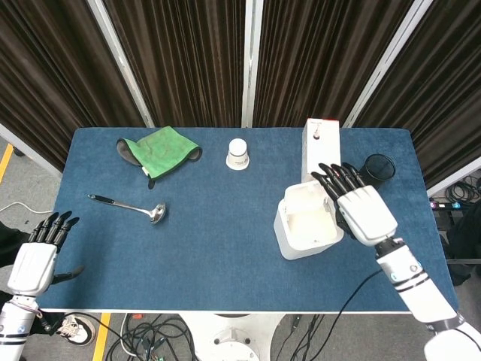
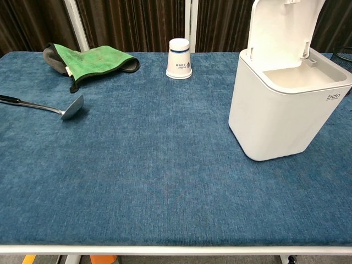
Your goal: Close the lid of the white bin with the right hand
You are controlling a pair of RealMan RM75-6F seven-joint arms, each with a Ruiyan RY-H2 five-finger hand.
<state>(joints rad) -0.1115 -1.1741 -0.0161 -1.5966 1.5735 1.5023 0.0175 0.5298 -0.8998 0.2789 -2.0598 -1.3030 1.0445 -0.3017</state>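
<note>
- Right hand (image 1: 361, 209) is above the right rim of the white bin (image 1: 307, 223); its fingers (image 1: 333, 179) are spread and straight, pointing toward the curtain side, and it holds nothing.
- Only the head view shows this hand, and I cannot tell if it touches the lid (image 2: 281, 26).
- White bin stands on the blue table (image 1: 218, 248), and in the chest view its lid is upright and open.
- Behind the bin is a tall white box (image 1: 320, 147); to the right of the box, a black cup (image 1: 378, 169).
- Far from the bin to the left lie a white paper cup (image 1: 237, 154), a green cloth (image 1: 159, 150) and a metal ladle (image 1: 129, 207).
- Left hand (image 1: 34, 265) is at the table's left front corner, far from the bin, with fingers apart and nothing in it.
</note>
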